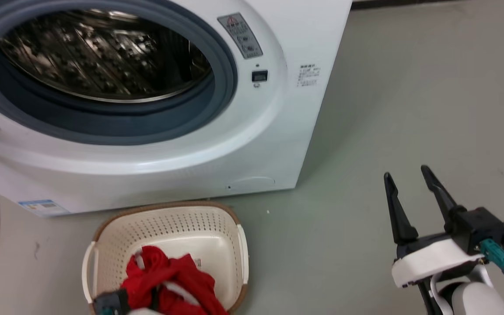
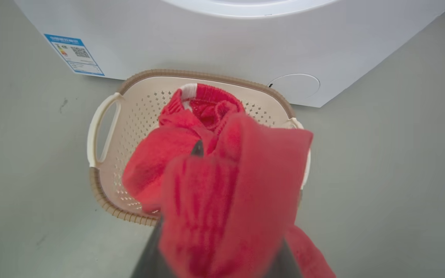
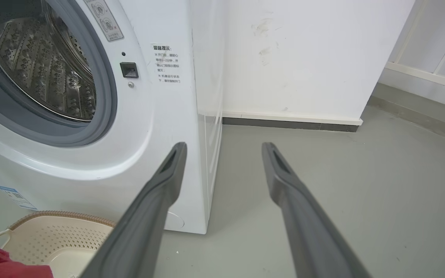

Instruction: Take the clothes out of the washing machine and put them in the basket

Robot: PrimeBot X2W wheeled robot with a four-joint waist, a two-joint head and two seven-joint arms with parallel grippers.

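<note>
The left gripper's (image 2: 214, 152) jaws are buried in the red clothes (image 2: 222, 200), with one dark fingertip (image 2: 197, 148) poking through, so I cannot tell whether they pinch. The clothes bunch around them over the basket (image 2: 203, 73), which sits before the washing machine (image 1: 256, 144). The right gripper's (image 1: 405, 175) jaws stand spread and empty above the floor (image 1: 409, 109), beside the machine.

Right jaws wide apart and empty, wrist (image 1: 431, 258) low at right; left jaws mostly hidden, one fingertip (image 2: 197, 148) bare.
</note>
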